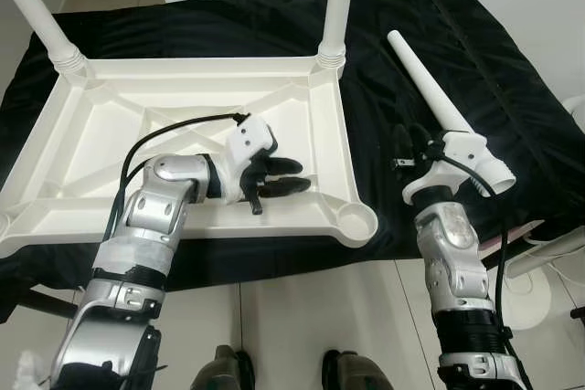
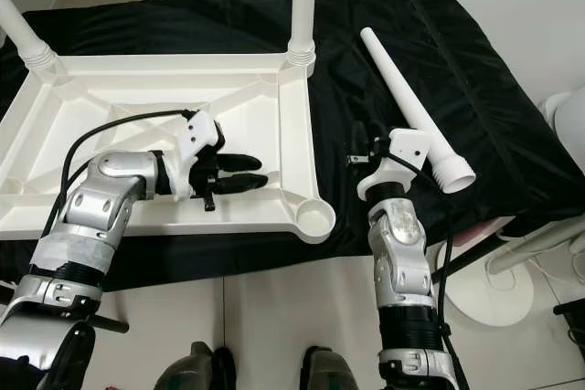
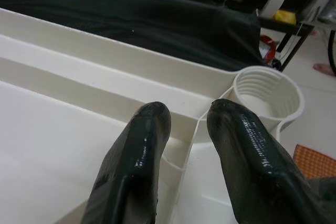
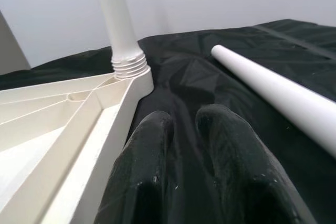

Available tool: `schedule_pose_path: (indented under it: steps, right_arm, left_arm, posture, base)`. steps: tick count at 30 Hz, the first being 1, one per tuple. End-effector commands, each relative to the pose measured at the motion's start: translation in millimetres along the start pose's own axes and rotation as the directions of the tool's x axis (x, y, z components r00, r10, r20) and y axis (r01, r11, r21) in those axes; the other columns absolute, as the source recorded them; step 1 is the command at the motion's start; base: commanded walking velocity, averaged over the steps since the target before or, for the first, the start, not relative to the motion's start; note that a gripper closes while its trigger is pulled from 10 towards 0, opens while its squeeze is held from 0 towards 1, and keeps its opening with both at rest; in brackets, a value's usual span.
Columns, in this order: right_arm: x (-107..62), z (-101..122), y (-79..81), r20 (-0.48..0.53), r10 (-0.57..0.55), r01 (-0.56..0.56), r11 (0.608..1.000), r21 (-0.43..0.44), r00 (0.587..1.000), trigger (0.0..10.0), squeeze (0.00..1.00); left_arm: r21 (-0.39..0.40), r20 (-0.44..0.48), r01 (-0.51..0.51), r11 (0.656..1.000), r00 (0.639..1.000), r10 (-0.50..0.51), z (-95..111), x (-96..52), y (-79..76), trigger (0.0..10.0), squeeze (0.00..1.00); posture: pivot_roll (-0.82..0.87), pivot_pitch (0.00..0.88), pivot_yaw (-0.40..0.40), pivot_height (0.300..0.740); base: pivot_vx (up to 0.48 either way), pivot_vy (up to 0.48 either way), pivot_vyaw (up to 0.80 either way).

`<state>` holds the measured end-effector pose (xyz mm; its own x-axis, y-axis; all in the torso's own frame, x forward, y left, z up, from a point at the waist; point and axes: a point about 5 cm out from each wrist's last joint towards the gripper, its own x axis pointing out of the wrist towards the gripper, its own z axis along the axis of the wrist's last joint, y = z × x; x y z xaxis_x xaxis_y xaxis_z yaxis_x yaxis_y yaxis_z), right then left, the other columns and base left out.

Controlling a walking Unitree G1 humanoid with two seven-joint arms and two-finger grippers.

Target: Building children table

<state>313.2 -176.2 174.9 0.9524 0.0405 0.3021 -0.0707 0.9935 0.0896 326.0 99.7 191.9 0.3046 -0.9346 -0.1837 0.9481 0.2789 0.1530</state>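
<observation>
The white plastic table top [image 1: 110,125] lies upside down on a black cloth. Two white legs stand screwed into its far corners, one on the left [image 1: 37,15] and one on the right [image 1: 336,6]. The near right corner socket [image 1: 356,219] is empty. A third leg [image 1: 425,89] lies loose on the cloth to the right. My left gripper [image 1: 291,177] hovers over the table's underside close to that empty socket [image 3: 268,98], open and holding nothing. My right gripper [image 1: 402,145] hangs low over the cloth between the table's edge and the loose leg [image 4: 273,85], partly open and empty.
The black cloth [image 1: 475,43] covers a low surface that ends just before my feet, with tiled floor [image 1: 302,308] in front. A white round-based stand [image 2: 494,289] is on the floor at the right. A white wall runs behind.
</observation>
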Motion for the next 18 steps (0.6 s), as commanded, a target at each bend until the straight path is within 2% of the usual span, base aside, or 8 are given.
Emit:
schedule_pose_path:
  steps: [1,3,7,11,12,13,15,18]
  right_arm:
    - [0.3,-3,-2.3,-0.007,-0.018,0.018,1.000,-0.008,1.000,10.0,0.00]
    - [2.6,-4,-7.0,-0.013,-0.056,0.056,0.998,-0.024,0.998,10.0,0.00]
    - [3.6,-7,-14.2,-0.028,-0.106,0.105,0.994,-0.027,0.994,10.0,0.00]
    - [3.6,-7,-15.1,-0.025,-0.110,0.109,0.994,-0.015,0.994,10.0,0.00]
    - [4.0,-6,-17.2,-0.021,-0.119,0.119,0.993,-0.025,0.993,10.0,0.00]
    - [4.4,-5,-21.3,-0.017,-0.127,0.127,0.992,-0.027,0.992,10.0,1.00]
    - [4.5,-2,-32.8,-0.007,-0.163,0.162,0.986,-0.045,0.987,10.0,1.00]
    - [4.5,-1,-37.6,-0.001,-0.180,0.180,0.982,-0.048,0.984,10.0,1.00]
  left_arm:
    - [-0.023,0.017,-0.383,0.923,0.923,0.383,3,-6.5,19.6,10.0,0.00]
    - [-0.045,0.060,-0.458,0.888,0.886,0.460,10,-7.3,23.5,10.0,0.00]
    - [-0.109,0.088,-0.513,0.851,0.848,0.522,13,-4.6,23.1,10.0,0.00]
    - [-0.130,0.084,-0.526,0.840,0.839,0.538,12,-3.9,22.7,10.0,0.00]
    - [-0.146,0.086,-0.554,0.819,0.818,0.569,12,-4.4,24.2,10.0,0.00]
    - [-0.167,0.091,-0.583,0.795,0.794,0.601,14,-5.4,26.4,10.0,0.00]
    - [-0.174,0.108,-0.616,0.768,0.764,0.637,19,-6.4,28.8,10.0,0.00]
    - [-0.168,0.111,-0.619,0.767,0.761,0.639,21,-6.2,28.6,10.0,0.00]
  posture:
    - [-0.08,0.087,0.030,0.740]
    - [-0.08,0.081,0.027,0.740]
    - [-0.08,0.060,0.024,0.740]
    - [-0.08,0.059,0.025,0.740]
    - [-0.08,0.059,0.025,0.740]
    - [-0.08,0.048,0.022,0.740]
    - [-0.08,0.048,0.022,0.740]
    - [-0.08,0.048,0.022,0.740]
  base:
    - [0.000,0.000,0.00]
    - [0.000,0.000,0.00]
    - [0.000,0.000,0.00]
    - [0.000,0.000,0.00]
    - [0.000,0.000,0.00]
    - [0.000,0.000,0.00]
    - [0.000,0.000,0.00]
    - [0.000,0.000,0.00]
